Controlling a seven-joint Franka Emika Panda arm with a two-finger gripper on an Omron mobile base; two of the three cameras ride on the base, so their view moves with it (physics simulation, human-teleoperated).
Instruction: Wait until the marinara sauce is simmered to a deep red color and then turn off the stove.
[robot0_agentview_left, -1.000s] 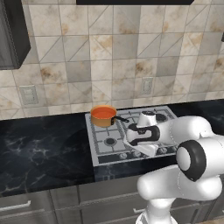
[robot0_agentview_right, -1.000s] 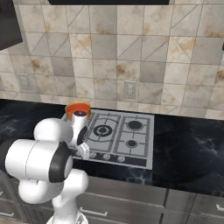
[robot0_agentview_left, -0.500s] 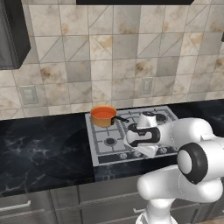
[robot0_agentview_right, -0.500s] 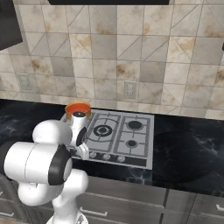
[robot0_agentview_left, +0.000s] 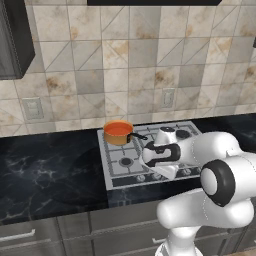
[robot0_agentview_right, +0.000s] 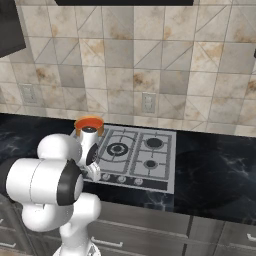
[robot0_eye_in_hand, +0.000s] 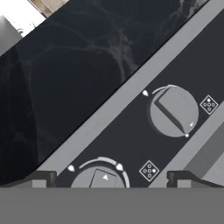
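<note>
Hand view is looking straight down on the stove's dark front strip w/ two grey knobs: one knob is sitting whole toward the right, a second knob is lying between the two dark fingertips and is getting cut off by the bottom of the frame. The gripper is hanging spread wide over that lower knob, nothing between the tips; can't tell if they are touching it. Black marble counter is filling the upper left beyond the stove's pale edge. Base views are giving what the hand view isn't: the marinara sauce, orange-red, is sitting in an orange saucepan on the stove's back left burner, thin dark handle pointing right. Left base view is showing the arm's wrist bending down over the stove's front edge, but the fingers themselves are hidden under the hand. In the right base view the arm's white body is covering the stove's front left corner and part of the saucepan; most of the sauce's surface is showing, clearly orange-red there. Counter is running off both sides.
</note>
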